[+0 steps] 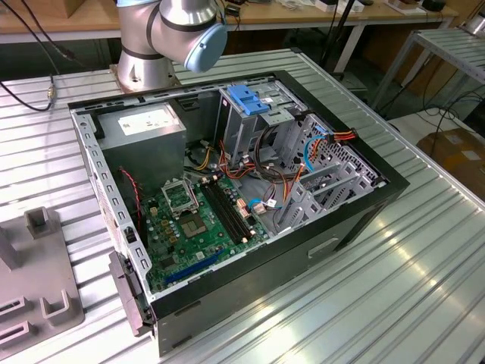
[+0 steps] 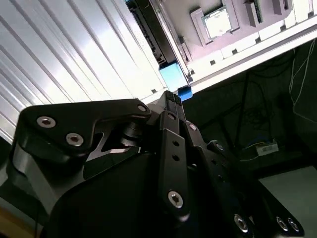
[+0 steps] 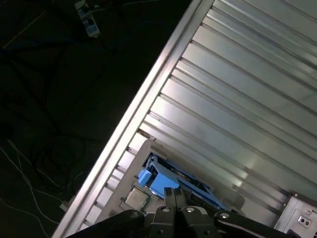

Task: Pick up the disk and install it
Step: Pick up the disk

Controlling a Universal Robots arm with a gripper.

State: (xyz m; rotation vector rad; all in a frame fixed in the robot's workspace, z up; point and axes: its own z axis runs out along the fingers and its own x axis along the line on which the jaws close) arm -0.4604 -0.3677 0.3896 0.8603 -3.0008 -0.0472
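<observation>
Disk, the flat grey metal hard drive framed by bright blue plastic rails [image 3: 173,179], sits at the pale grey fixture plate [image 3: 144,147] on the table's edge, beside a small square silver chip [image 3: 136,197]. It appears propped edge-up, probably so that its blue end faces your tool.

You have the black two-fingered gripper [image 3: 172,194] well above that blue end in both wrist views. Its fingers are drawn fully together. No blue plastic is pinched between them.

The black open-sided computer case [image 1: 364,205] lies on its side with the board facing up, which I judge leaves the grey metal drive cage with its blue plastic bracket [image 1: 250,98] reachable from above.

Everything rests on a ribbed, shiny aluminium table [image 3: 237,89] (it throws a lot of glare). Past its edge you see dark floor with loose cables [image 3: 49,99], and a wooden workbench [image 1: 76,19] stands behind the arm.
</observation>
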